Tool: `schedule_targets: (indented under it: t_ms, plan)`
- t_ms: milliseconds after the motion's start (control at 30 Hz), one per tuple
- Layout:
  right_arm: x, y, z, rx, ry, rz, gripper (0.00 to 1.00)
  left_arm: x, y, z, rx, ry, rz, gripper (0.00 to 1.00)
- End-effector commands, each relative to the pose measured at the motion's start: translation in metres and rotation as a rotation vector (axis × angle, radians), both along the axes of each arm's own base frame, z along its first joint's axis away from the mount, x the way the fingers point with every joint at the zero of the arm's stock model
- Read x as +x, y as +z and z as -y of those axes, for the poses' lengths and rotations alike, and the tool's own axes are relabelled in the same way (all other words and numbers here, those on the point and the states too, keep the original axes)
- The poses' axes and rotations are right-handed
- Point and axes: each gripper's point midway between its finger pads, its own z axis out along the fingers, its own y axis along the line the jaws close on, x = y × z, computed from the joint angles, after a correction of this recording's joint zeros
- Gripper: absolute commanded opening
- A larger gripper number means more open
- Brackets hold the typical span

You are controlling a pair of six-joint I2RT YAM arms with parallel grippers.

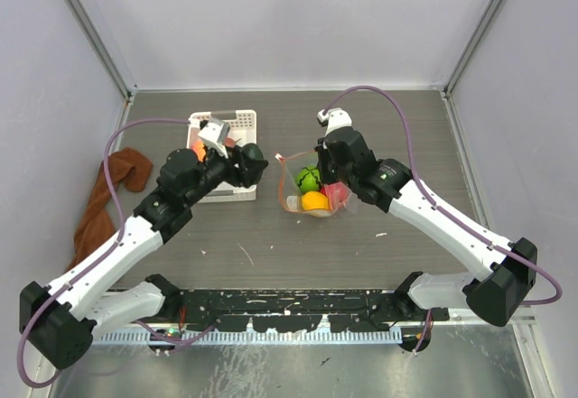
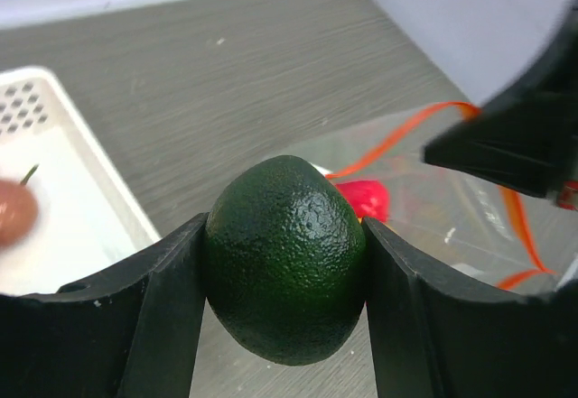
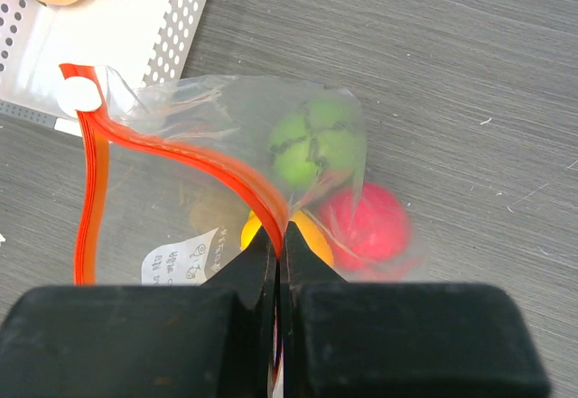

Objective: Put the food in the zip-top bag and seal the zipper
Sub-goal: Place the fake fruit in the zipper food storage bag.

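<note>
Partly, left hand (image 2: 284, 267) covers fruit (image 2: 282, 249), right hand (image 3: 280, 240) zipper (image 3: 172, 149).

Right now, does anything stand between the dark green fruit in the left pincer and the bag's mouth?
Nothing visible does. The left pincer grips the dark green fruit, and only bare table lies between it and the bag. The right pincer pinches one lip of the red strip, at the edge of the opening, not across it.
</note>
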Motion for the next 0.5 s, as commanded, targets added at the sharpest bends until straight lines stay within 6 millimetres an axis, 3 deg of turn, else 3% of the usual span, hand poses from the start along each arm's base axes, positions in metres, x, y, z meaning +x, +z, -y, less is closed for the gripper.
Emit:
schedule_targets:
  t_ms: [0,267,467]
  plan:
    - [0.001,0.024,-0.004,0.07,0.001,0.051,0.05,-0.022,0.055,0.019,-0.028,-0.119,0.298,0.4]
    - [0.0,0.022,-0.005,0.072,0.008,0.043,0.05,-0.06,0.082,0.052,-0.006,-0.294,0.538,0.41]
    - [-0.001,0.024,-0.007,0.084,0.017,0.043,0.05,-0.071,0.084,0.08,0.015,-0.412,0.676,0.46]
